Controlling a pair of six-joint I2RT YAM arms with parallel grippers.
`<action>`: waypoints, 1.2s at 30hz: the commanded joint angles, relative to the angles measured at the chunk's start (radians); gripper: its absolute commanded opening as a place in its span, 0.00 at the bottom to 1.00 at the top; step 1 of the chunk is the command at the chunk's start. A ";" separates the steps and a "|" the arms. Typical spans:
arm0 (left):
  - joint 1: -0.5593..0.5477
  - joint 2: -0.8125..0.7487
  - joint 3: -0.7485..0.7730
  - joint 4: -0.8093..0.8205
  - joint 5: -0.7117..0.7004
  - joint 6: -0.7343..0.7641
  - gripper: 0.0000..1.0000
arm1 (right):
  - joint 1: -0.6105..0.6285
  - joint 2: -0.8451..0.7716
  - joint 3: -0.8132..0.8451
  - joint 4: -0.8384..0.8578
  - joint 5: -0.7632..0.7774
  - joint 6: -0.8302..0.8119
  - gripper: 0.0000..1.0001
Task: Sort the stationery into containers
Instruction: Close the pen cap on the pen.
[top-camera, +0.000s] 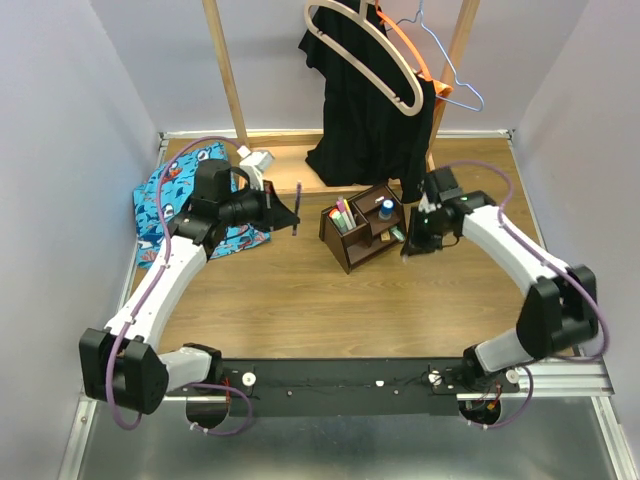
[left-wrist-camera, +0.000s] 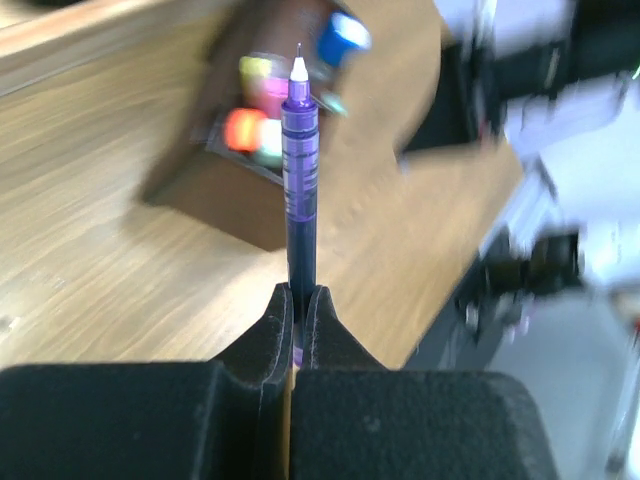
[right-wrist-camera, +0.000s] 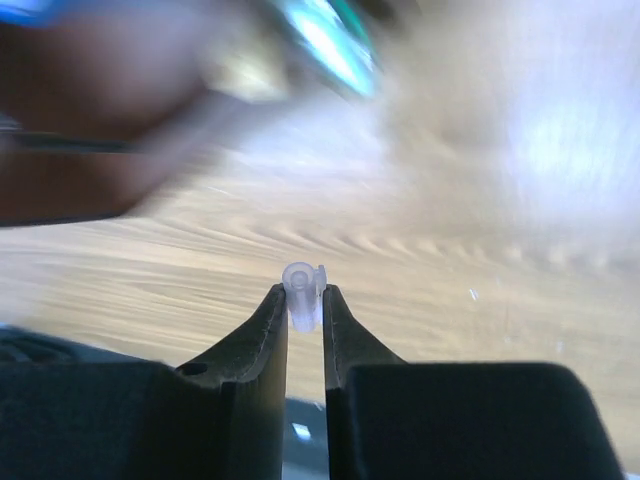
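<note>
The dark brown wooden organizer (top-camera: 358, 242) stands mid-table, holding coloured markers (top-camera: 342, 214) and a small blue bottle (top-camera: 386, 208). My left gripper (top-camera: 288, 211) is left of it, shut on a thin purple pen (top-camera: 297, 222). In the left wrist view the pen (left-wrist-camera: 300, 180) stands uncapped, tip up, between my left gripper's jaws (left-wrist-camera: 301, 296), with the blurred organizer (left-wrist-camera: 215, 180) behind. My right gripper (top-camera: 408, 249) is just right of the organizer. In the right wrist view my right gripper (right-wrist-camera: 304, 295) is shut on a small translucent cap (right-wrist-camera: 301, 283).
A blue patterned cloth (top-camera: 165, 205) lies at the far left. A light wooden rack (top-camera: 226, 75) at the back carries a black garment (top-camera: 370, 110) and hangers (top-camera: 455, 85). A white part of my left wrist is near the rack base. A metal rail (top-camera: 400, 385) runs along the near edge.
</note>
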 joint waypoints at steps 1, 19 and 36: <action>-0.104 0.001 0.132 -0.198 0.103 0.311 0.00 | 0.006 -0.111 0.127 0.064 -0.057 -0.084 0.01; -0.158 0.094 0.209 -0.204 0.348 0.252 0.00 | 0.006 -0.023 0.328 0.734 -0.470 0.161 0.01; -0.124 0.135 0.125 0.123 0.452 -0.063 0.00 | 0.040 -0.042 0.274 0.929 -0.686 0.144 0.00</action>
